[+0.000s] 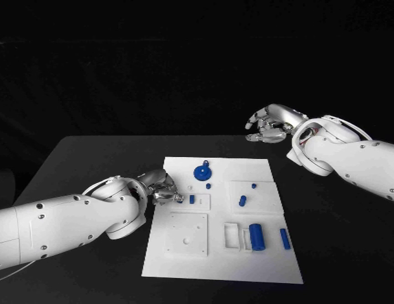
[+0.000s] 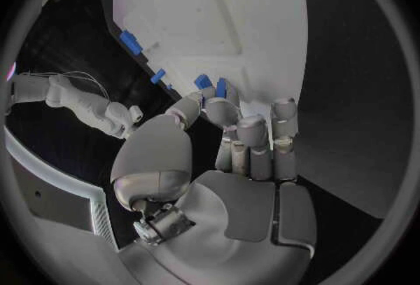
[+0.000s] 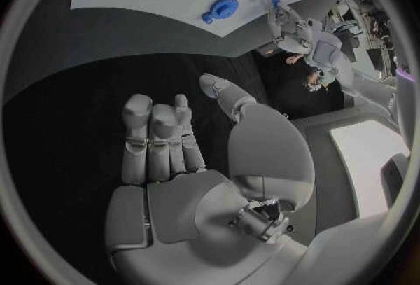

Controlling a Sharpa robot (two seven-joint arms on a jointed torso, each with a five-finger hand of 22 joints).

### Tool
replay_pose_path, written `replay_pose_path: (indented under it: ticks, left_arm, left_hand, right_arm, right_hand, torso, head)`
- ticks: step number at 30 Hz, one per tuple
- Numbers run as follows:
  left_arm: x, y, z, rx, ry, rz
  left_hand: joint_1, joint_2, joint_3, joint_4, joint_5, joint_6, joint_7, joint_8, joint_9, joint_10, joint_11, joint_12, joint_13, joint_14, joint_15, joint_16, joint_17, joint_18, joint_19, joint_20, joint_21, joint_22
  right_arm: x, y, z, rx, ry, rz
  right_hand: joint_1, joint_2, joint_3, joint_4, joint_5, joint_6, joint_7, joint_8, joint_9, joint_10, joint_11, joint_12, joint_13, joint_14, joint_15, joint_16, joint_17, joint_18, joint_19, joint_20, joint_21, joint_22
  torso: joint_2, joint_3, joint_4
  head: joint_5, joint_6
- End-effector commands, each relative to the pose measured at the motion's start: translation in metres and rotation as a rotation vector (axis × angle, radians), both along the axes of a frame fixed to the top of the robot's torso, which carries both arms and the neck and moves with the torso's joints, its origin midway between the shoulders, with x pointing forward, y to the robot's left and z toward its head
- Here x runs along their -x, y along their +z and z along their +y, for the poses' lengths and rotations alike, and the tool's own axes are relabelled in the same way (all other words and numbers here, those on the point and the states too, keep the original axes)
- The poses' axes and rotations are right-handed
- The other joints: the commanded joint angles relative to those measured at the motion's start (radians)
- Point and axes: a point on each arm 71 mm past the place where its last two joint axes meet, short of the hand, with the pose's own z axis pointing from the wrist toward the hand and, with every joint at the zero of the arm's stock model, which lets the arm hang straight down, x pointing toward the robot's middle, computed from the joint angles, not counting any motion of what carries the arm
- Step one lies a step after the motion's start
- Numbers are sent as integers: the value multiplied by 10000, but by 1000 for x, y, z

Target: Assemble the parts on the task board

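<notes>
Here the left hand (image 1: 161, 187) pinches a small blue part (image 1: 192, 199) at the task board (image 1: 223, 266); the right hand (image 1: 272, 124) hovers empty, fingers apart.

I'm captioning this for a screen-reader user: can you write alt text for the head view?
The robot's left hand reaches onto the left edge of the white task board, fingertips at a small blue part. The right hand hovers, holding nothing, above the black table beyond the board, where more blue parts lie.
</notes>
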Motion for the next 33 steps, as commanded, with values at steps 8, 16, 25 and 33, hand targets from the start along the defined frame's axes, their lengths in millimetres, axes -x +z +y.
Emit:
replay_pose_path:
  ticks: [8, 16, 25, 33]
  left_arm:
    - [2, -8, -2, -402, -121, 680]
    - [1, -9, -5, -557, -273, 883]
    - [2, -9, -11, -633, -483, 1012]
    - [1, -8, -11, -753, -487, 1043]
  left_hand:
    - [97, 307, 108, -240, 293, 1885, -754, 120, 1242, -53, -143, 137, 38, 84, -93, 77, 58, 135, -13, -1315, -35, 37]
    - [21, 351, 134, -352, 603, 1904, -775, 193, 1281, -55, -162, 248, 68, 98, -86, 103, 107, 130, 5, -1310, -46, 57]
    - [-51, 387, 151, -452, 963, 1928, -798, 271, 1316, -59, -186, 356, 99, 106, -66, 123, 147, 122, 9, -1302, -56, 77]
    - [-211, 505, 188, -574, 1479, 1946, -832, 404, 1355, -78, -221, 526, 136, 133, -33, 189, 235, 117, 28, -1296, -77, 111]
  right_arm:
    - [0, 0, 1, 41, 109, 20]
    - [0, 0, 1, 41, 109, 23]
    - [0, -1, 2, 38, 120, 23]
    - [0, 0, 2, 36, 128, 21]
  right_hand:
    - [-82, -53, 2, 35, 84, 11, 101, -25, -14, -20, 8, 35, -16, -18, -55, -33, -9, 532, 6, -69, -65, 140]
    - [-80, -55, 1, 34, 99, 10, 101, -25, -14, -21, 8, 35, -17, -18, -55, -33, -9, 532, 6, -69, -65, 140]
    - [-78, -56, 1, 32, 110, 9, 101, -25, -14, -21, 8, 35, -17, -19, -55, -33, -8, 532, 5, -70, -65, 140]
    - [-78, -58, -1, 31, 121, 9, 101, -25, -14, -22, 8, 36, -18, -19, -55, -33, -8, 532, 6, -70, -65, 140]
  torso:
    - [1, 5, -7]
    - [4, 7, -9]
    - [-2, 8, -5]
    - [-3, 11, 1]
  head:
    - [5, -16]
    - [-4, -32]
    - [-14, -64]
    - [-20, -81]
